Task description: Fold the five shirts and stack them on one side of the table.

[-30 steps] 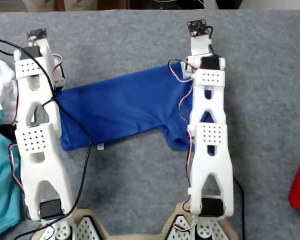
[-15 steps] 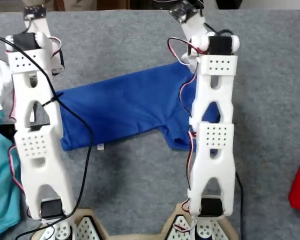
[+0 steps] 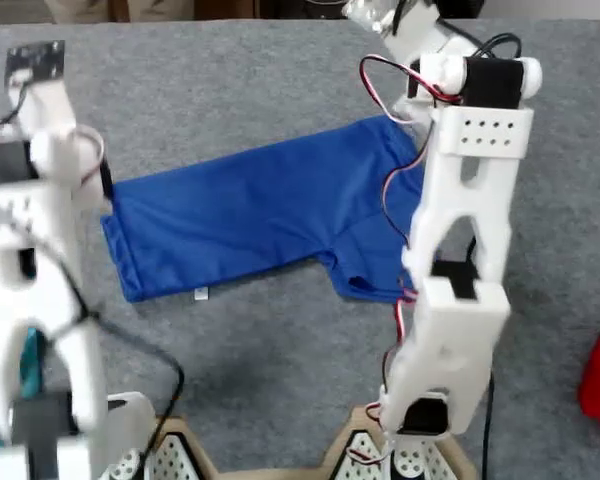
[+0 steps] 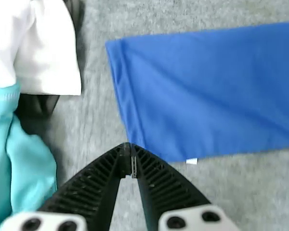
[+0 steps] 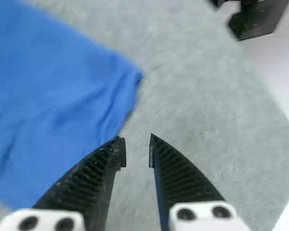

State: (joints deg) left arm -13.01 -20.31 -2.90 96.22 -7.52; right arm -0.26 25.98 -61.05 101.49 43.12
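Blue shirt (image 3: 260, 215) lies flat on the grey table (image 3: 230, 80). We see its hem just ahead of the left claw (image 4: 130, 161), clenched empty; the right claw (image 5: 137, 144), tips slightly parted, hovers with a shirt corner beside it.

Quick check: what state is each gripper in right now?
Left gripper: closed, holding nothing.
Right gripper: slightly open, empty.
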